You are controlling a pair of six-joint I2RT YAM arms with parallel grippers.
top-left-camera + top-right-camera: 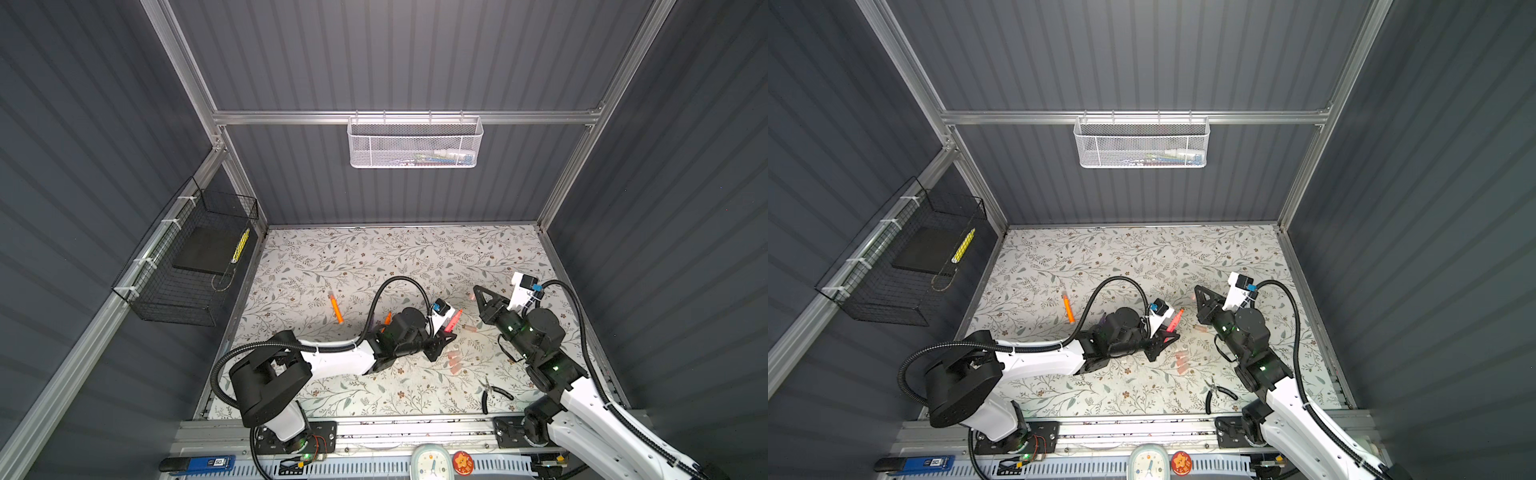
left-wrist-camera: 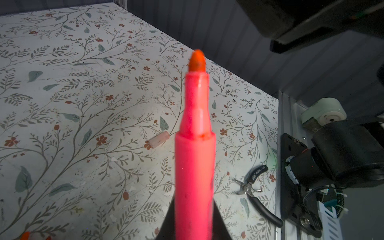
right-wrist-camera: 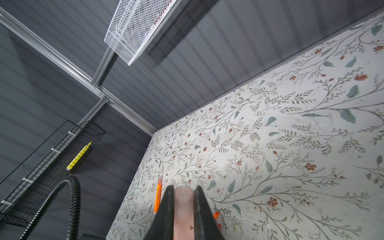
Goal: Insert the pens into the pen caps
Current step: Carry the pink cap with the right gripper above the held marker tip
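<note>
My left gripper (image 1: pixel 446 334) (image 1: pixel 1167 337) (image 2: pixel 193 228) is shut on a pink-red pen (image 1: pixel 454 321) (image 1: pixel 1175 320) (image 2: pixel 195 145); its orange tip points up and away towards the right arm. My right gripper (image 1: pixel 475 291) (image 1: pixel 1196 291) (image 3: pixel 184 191) is shut on a pale-pink pen cap (image 3: pixel 184 199), held above the table a short way from the pen's tip. An orange pen (image 1: pixel 336 307) (image 1: pixel 1068 308) (image 3: pixel 159 195) lies to the left. Another orange pen (image 1: pixel 387 319) pokes out behind the left wrist. Four loose caps (image 1: pixel 469 328) (image 1: pixel 454 355) (image 1: pixel 456 368) lie between the arms; the left wrist view shows one loose cap (image 2: pixel 159 142).
Black-handled pliers (image 1: pixel 494 390) (image 1: pixel 1219 390) (image 2: pixel 255 191) lie near the front right, by the right arm's base. A white mesh basket (image 1: pixel 415 143) hangs on the back wall. A black wire basket (image 1: pixel 187 266) hangs on the left wall.
</note>
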